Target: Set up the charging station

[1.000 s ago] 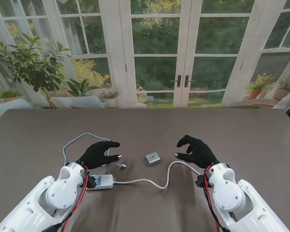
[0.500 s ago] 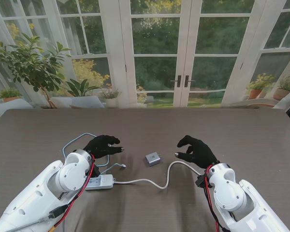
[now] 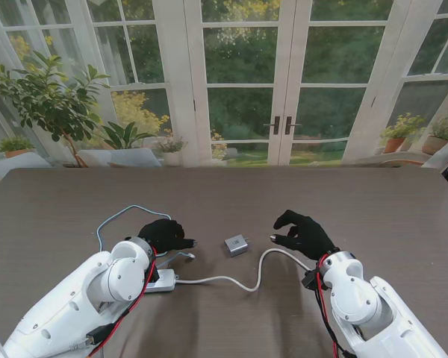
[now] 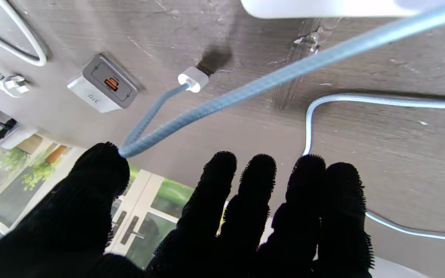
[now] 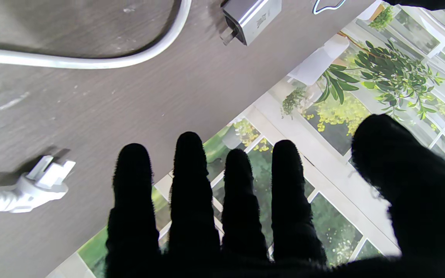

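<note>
Left robot hand part open, the braided pale-blue charging cable at thumb, right robot hand spread, holding nothing; move your left hand toward its white connector, near the grey 1-port charger cube mid-bench.

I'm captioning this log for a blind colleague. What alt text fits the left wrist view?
A black-gloved left hand hovers over a dark table, its thumb touching a blue braided cable whose white plug lies loose. A gray charger with an orange port sits nearby, a white power strip at the edge.
</note>
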You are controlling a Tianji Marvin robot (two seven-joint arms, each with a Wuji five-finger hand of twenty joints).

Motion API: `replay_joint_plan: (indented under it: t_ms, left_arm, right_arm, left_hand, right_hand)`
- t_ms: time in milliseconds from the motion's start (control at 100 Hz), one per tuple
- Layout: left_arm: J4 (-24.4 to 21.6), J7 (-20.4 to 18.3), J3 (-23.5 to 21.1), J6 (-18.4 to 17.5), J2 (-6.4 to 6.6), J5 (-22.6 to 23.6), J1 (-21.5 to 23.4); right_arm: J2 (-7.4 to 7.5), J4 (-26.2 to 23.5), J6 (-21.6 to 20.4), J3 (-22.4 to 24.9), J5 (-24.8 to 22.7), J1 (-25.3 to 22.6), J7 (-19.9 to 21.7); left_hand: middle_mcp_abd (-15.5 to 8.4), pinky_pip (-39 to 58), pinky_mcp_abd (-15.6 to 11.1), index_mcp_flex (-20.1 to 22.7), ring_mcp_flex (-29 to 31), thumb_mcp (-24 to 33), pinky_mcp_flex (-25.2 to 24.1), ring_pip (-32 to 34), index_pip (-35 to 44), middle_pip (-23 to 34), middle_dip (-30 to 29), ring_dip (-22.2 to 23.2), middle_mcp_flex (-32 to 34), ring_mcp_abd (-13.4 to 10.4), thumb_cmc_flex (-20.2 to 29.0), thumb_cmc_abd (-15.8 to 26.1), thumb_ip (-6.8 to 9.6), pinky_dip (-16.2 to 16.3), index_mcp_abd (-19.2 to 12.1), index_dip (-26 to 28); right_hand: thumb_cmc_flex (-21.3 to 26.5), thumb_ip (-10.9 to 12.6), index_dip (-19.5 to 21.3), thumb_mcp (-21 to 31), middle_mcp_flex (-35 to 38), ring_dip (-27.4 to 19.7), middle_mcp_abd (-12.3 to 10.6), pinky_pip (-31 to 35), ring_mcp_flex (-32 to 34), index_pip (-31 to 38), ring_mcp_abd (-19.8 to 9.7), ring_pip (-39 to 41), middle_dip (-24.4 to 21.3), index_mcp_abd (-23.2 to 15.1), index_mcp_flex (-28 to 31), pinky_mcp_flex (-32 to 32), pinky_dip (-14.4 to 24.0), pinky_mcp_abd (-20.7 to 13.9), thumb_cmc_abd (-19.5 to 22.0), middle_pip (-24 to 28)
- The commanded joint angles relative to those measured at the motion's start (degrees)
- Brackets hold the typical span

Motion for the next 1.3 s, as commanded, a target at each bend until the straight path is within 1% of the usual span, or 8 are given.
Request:
replay_joint_plan:
  t_ms: [0, 210, 280, 530, 820, 1030, 1240, 1290]
  left_arm:
    - [-1.2, -1.7, 0.2, 1.1, 0.03, -0.7, 0.2]
    - [-1.3, -1.6, 2.1, 4.1, -0.16, -0.6, -0.8]
    - [-1.1, -1.9, 2.8, 4.3, -0.10, -0.4, -1.2]
    - [-0.8, -3.7, 5.3, 5.6, 0.39, 1.7, -2.5]
    - [0.3, -5.0, 7.5, 6.1, 0.76, 3.6, -4.4]
    - [0.5, -7.1, 8.8, 6.1, 1.37, 5.5, -5.2]
    - [1.0, -8.1, 9.8, 5.9, 1.63, 6.3, -6.0]
    - [1.1, -8.1, 10.0, 6.0, 1.61, 6.3, -6.2]
  right_arm:
    - [-0.06, 0.0, 0.1, -0.1, 0.1, -0.1, 1.0]
    - [-0.03, 0.1, 0.2, -0.2, 0.4, 0.1, 1.3]
    - [-0.06, 0.1, 0.3, -0.1, 0.5, 0.1, 1.3]
    - [-0.04, 0.1, 0.5, 0.0, 1.0, 0.1, 1.7]
    - [-0.02, 0.0, 0.5, 0.1, 1.4, 0.0, 1.9]
    - [0.06, -0.2, 0.7, 0.2, 1.6, -0.1, 2.4]
    - [0.08, -0.3, 0.9, 0.2, 1.8, -0.1, 2.6]
    - [0.08, -0.3, 0.9, 0.2, 1.8, -0.1, 2.6]
  left_hand:
    - [1.6, 3.8, 2.1, 1.8, 2.2, -1.5, 1.2, 2.0, 1.7, 0.9, 0.8, 1.1, 1.5, 2.1, -3.0, 1.2, -1.27, 0.2, 2.0, 1.2]
    - [1.3, 11.6, 4.2, 6.5, 8.6, -2.0, 6.9, 8.0, 7.6, 4.6, 4.1, 3.4, 6.6, 2.7, -3.8, 1.3, -1.20, 3.2, 0.6, 6.0]
    - [0.6, 13.1, 3.4, 7.2, 9.3, -1.8, 7.4, 9.5, 9.2, 6.3, 6.2, 4.3, 7.6, 2.1, -3.9, 1.2, -1.24, 3.9, -0.3, 7.5]
    - [-1.3, 16.8, 3.5, 9.5, 13.3, 1.0, 10.9, 13.6, 14.6, 10.4, 11.8, 6.1, 11.4, 1.0, -4.6, -1.0, -1.59, 5.2, -2.0, 11.1]
    - [-2.9, 19.6, 3.4, 9.8, 16.4, 7.3, 13.8, 16.4, 19.1, 12.8, 14.5, 7.0, 13.5, -0.6, -4.7, -3.6, -2.39, 5.3, -3.2, 12.8]
    - [-5.8, 23.9, 0.9, 8.2, 18.0, 11.2, 15.3, 22.1, 25.7, 18.4, 20.4, 9.8, 13.7, -3.5, -4.2, -5.7, -3.09, 6.0, -5.1, 14.3]
    - [-7.2, 26.0, -0.1, 7.4, 19.6, 15.8, 17.2, 24.9, 29.2, 21.3, 23.1, 10.8, 14.0, -5.1, -1.4, -7.9, -3.77, 6.0, -5.7, 14.2]
    - [-7.4, 26.6, 0.1, 7.3, 20.3, 15.5, 17.8, 25.6, 30.4, 22.0, 23.6, 11.0, 14.4, -5.3, 0.4, -8.4, -5.81, 5.9, -6.2, 13.6]
  right_hand:
    - [-1.8, 0.3, -0.7, -1.1, 1.3, -44.4, 0.0, -1.5, 1.2, -22.9, -0.1, -1.2, -0.5, 0.4, 0.8, 0.2, 1.0, -0.7, 1.1, -0.5]
    - [-1.8, 0.4, -0.7, -1.4, 1.6, -44.3, 0.1, -1.6, 1.3, -23.0, -0.1, -1.2, -0.5, 0.5, 0.9, 0.3, 1.2, -0.6, 1.5, -0.6]
    - [-1.8, 0.4, -0.7, -1.4, 1.7, -44.3, 0.1, -1.6, 1.3, -23.0, -0.1, -1.2, -0.5, 0.6, 1.0, 0.3, 1.2, -0.6, 1.6, -0.6]
    - [-1.9, 0.4, -0.8, -1.6, 2.1, -44.3, 0.2, -1.8, 1.5, -23.1, 0.0, -1.3, -0.4, 0.7, 1.3, 0.3, 1.3, -0.6, 2.0, -0.7]
    - [-1.8, 0.5, -0.8, -1.7, 2.5, -44.2, 0.3, -2.0, 1.6, -23.2, 0.2, -1.3, -0.4, 0.9, 1.7, 0.3, 1.5, -0.6, 2.3, -0.8]
    - [-1.9, 0.5, -0.8, -1.8, 2.8, -44.2, 0.5, -2.2, 1.7, -23.3, 0.2, -1.4, -0.4, 1.2, 2.0, 0.3, 1.6, -0.5, 2.5, -0.9]
    - [-1.9, 0.5, -0.8, -1.9, 3.0, -44.2, 0.5, -2.4, 1.8, -23.4, 0.2, -1.4, -0.4, 1.3, 2.3, 0.4, 1.7, -0.4, 2.8, -0.9]
    - [-1.8, 0.5, -0.8, -1.9, 3.1, -44.2, 0.5, -2.4, 1.8, -23.4, 0.3, -1.4, -0.3, 1.3, 2.4, 0.5, 1.7, -0.4, 2.8, -1.0]
